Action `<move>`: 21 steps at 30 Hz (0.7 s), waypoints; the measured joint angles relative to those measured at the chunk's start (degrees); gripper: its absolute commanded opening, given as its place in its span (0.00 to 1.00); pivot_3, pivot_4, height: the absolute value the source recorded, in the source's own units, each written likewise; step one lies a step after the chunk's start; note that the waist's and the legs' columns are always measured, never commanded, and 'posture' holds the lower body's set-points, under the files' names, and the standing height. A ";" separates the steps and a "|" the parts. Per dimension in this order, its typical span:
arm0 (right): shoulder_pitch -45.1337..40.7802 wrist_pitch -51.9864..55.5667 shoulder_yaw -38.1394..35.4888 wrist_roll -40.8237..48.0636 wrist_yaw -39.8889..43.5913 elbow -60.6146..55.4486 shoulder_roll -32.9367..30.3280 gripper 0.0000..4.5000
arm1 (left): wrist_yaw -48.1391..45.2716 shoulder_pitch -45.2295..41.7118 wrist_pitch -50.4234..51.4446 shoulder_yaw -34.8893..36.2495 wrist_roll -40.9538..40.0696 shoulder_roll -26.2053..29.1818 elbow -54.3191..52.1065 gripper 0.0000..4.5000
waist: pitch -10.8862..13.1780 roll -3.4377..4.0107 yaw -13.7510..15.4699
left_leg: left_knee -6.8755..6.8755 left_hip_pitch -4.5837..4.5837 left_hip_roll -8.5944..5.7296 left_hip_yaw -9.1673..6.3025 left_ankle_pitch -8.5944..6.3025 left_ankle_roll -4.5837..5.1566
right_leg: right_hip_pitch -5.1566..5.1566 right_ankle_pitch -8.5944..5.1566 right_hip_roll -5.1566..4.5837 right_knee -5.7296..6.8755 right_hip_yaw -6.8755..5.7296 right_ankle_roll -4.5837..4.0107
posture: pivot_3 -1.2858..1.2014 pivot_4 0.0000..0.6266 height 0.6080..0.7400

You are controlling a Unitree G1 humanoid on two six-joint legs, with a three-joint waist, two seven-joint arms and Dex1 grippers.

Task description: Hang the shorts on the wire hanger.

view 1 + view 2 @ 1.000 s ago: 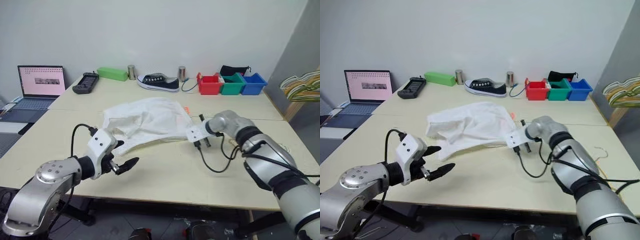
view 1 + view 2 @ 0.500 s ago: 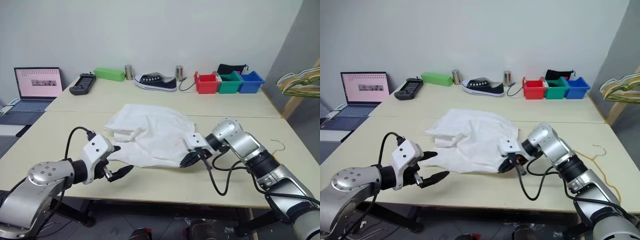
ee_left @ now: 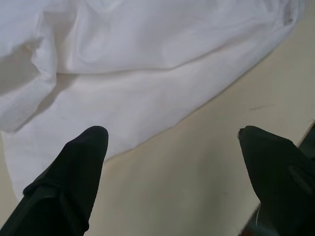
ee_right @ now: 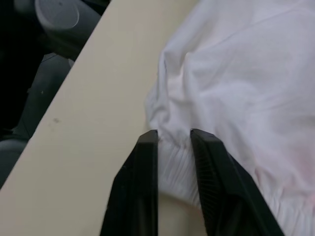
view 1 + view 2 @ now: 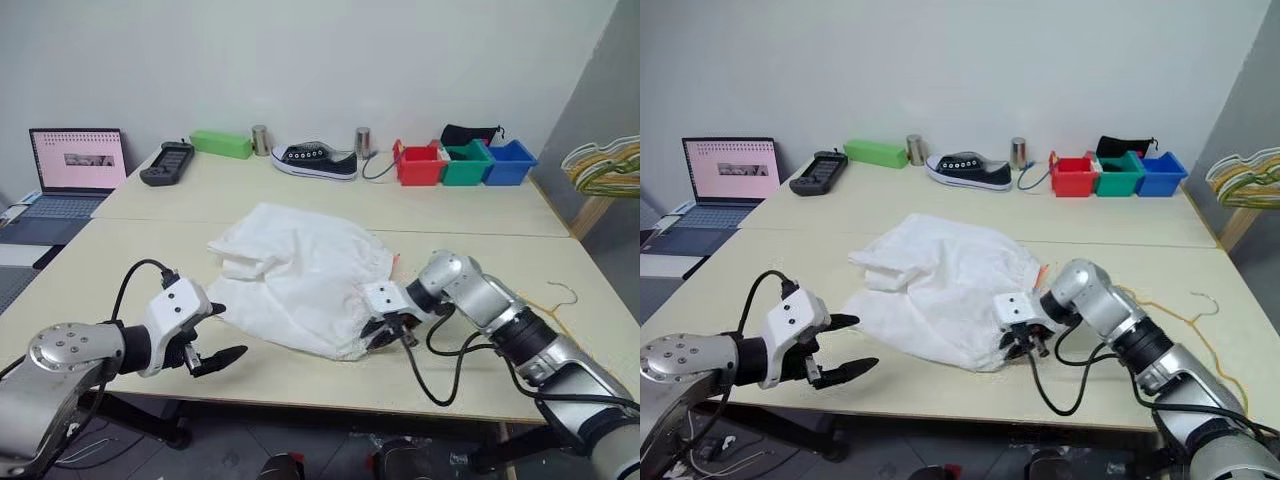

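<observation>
Lying crumpled mid-worktop (image 5: 120,215), the shorts (image 5: 300,275), waistband edge between the opening right pincer (image 4: 173,137) fingers. Spread wide beside the shorts' near-left hem, the left pincer (image 3: 172,140), holding nothing. Resting right of the shorts, well apart, the wire hanger (image 5: 562,300).

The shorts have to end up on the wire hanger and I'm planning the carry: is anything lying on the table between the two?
Nothing visible. The shorts lie mid-table with the right gripper at their gathered edge; the wire hanger lies flat further to the right. Between them is bare table, apart from the robot's own right arm and its cable.
</observation>
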 measured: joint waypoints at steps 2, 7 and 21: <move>0.00 1.84 -1.82 1.81 0.39 -3.85 -1.48 0.51 | -1.30 1.43 -1.85 0.41 0.95 1.05 0.71 1.00 | 0.04 0.03 -0.08 | -0.03 0.01 0.01 0.02 -0.03 -0.03 | -0.02 -0.04 0.00 0.00 0.01 -0.02 | 0.48 0.07 1.00; 1.39 6.21 -5.66 5.51 0.09 -12.56 -4.22 0.75 | -3.40 1.58 -8.39 1.58 3.94 1.71 7.24 1.00 | 0.19 0.00 -0.11 | -0.05 0.02 0.05 0.04 -0.08 -0.10 | -0.04 -0.09 0.00 -0.02 0.01 -0.07 | 0.48 0.08 1.00; 12.78 -0.09 -4.59 -3.69 -16.26 -14.66 -2.66 1.00 | -12.14 -14.48 -32.21 -5.66 11.35 0.68 37.68 1.00 | 0.68 -0.17 0.35 | -0.05 -0.04 0.33 0.56 -0.14 -0.20 | -0.23 -0.10 0.07 -0.01 0.08 -0.07 | 0.47 0.11 1.00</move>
